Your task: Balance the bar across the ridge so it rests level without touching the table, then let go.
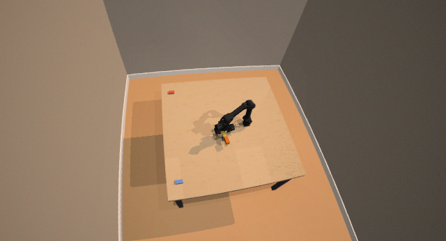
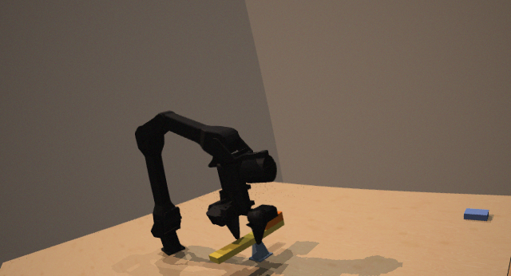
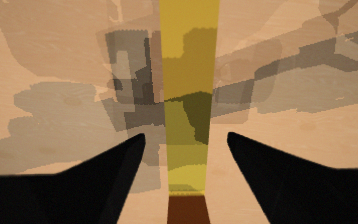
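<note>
Yellow bar lies across the blue ridge beneath my open gripper.
My fingertips stand apart on either side, gripping nothing; an orange block sits at one end.

Matte black arm, chunky rounded joints, slim straight links, tapering black fingers, pointed tips

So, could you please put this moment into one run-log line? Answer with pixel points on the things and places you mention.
gripper point(image 1: 221, 134) point(image 2: 248, 241) point(image 3: 186, 137): open | yellow bar point(image 1: 224, 134) point(image 2: 231, 248) point(image 3: 189, 75): between fingers, ungripped | blue ridge point(image 2: 260, 253): under bar | levelness: unclear
</note>
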Controlling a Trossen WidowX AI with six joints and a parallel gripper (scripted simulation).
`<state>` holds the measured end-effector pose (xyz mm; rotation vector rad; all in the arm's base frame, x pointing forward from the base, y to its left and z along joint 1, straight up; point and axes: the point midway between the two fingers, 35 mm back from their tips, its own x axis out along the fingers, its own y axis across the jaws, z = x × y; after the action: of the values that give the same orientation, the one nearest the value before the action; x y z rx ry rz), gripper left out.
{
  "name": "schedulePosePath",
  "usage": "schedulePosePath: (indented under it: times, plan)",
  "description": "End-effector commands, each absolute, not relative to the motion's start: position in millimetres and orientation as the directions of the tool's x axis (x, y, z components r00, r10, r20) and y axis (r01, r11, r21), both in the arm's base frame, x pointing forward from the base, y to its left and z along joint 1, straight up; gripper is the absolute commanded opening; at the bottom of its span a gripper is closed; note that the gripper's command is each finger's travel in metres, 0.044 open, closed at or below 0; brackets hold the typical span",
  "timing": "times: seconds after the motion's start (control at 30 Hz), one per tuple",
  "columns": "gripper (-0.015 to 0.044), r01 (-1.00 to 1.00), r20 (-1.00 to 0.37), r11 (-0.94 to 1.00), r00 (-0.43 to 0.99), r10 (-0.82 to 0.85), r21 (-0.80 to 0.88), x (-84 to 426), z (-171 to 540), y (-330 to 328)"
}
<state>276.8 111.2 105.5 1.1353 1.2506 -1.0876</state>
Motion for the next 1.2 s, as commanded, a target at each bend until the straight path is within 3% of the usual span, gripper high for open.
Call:
schedulePosePath:
  times: [0.0,0.13,0.43,1.17]
  plan:
    - [0.044,0.991,-1.0,0.128,0.029,0.01,0.03,277,105,111]
    - [0.044,0.991,-1.0,0.128,0.029,0.01,0.031,278,112,112]
    - [0.044,0.991,-0.999,0.128,0.03,0.011,0.031,275,204,110]
    - [0.044,0.991,-0.999,0.128,0.03,0.011,0.031,274,205,110]
